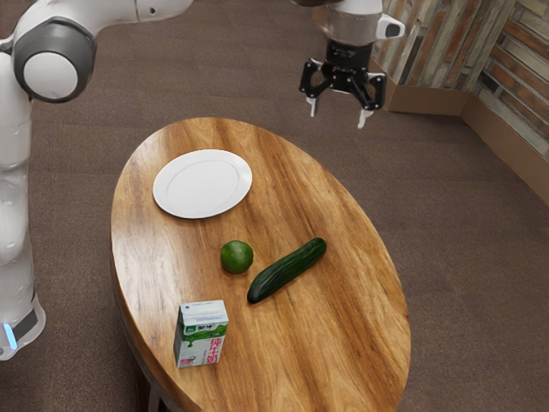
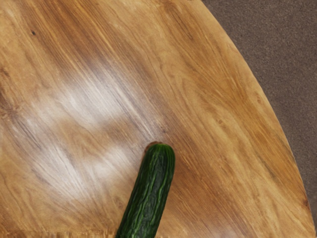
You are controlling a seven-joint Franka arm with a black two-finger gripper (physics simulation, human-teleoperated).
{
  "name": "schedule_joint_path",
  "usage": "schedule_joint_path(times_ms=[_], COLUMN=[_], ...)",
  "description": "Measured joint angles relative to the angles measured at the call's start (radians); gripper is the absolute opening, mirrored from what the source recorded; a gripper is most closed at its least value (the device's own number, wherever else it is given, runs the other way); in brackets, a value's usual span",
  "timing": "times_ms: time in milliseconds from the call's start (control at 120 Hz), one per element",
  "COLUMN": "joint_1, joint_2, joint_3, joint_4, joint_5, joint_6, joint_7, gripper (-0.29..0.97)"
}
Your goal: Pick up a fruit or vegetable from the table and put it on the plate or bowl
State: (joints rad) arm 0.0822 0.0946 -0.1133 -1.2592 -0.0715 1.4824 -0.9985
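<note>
Oval wooden table (image 1: 334, 343), brown carpet (image 1: 214, 69). My gripper (image 1: 337, 114) high at frame top, jaws apart, empty. Cucumber (image 1: 287, 269) lies frame centre, plate (image 1: 202, 183) upper left. I descend over cucumber's middle, jaws across its width.

We list the oval wooden table (image 1: 343, 335) as warm honey-brown, streaked throughout with darker grain. In the wrist view it carries pale, whitish patches of sheen. The round flat plate (image 1: 202, 184) we enter as plain white, unpatterned. The small round lime (image 1: 237, 257) is an even mid-green. The long ridged cucumber (image 1: 287, 269) is dark green, with lighter lengthwise streaks in the wrist view. The small milk carton (image 1: 201, 333) is white and green with dark print. The two-finger gripper (image 1: 338, 113) is black with white tips. We note dull brown carpet (image 1: 463, 223) and wall planks (image 1: 446, 43) of mixed brown and grey.
</note>
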Motion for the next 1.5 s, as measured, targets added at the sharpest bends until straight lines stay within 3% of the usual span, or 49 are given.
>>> schedule_joint_path(times_ms=[233, 333, 400, 717, 842, 1017, 1317, 1417, 1500], joint_1=[0.003, -0.005, 0.007, 0.011, 0.013, 0.013, -0.064, -0.159, -0.191], joint_2=[0.04, 0.05, 0.054, 0.287, 0.245, 0.203, 0.196, 0.108, 0.061], joint_3=[-0.014, -0.031, -0.029, -0.091, -0.093, -0.042, -0.021, 0.082, 0.115], joint_4=[0.003, 0.004, 0.003, 0.005, -0.216, -0.36, -0.442, -0.591, -0.657], joint_5=[-0.009, -0.009, -0.016, -0.024, -0.023, -0.033, -0.064, -0.115, -0.149], joint_6=[-0.011, 0.002, 0.007, 0.074, 0.24, 0.39, 0.517, 0.572, 0.611], joint_7=[-0.572, -0.724, -0.741, -0.305, -0.128, 0.095, 0.356, 0.417, 0.46], gripper=[0.68, 0.68, 0.68, 0.68, 0.68, 0.68, 0.68, 0.68, 0.68])
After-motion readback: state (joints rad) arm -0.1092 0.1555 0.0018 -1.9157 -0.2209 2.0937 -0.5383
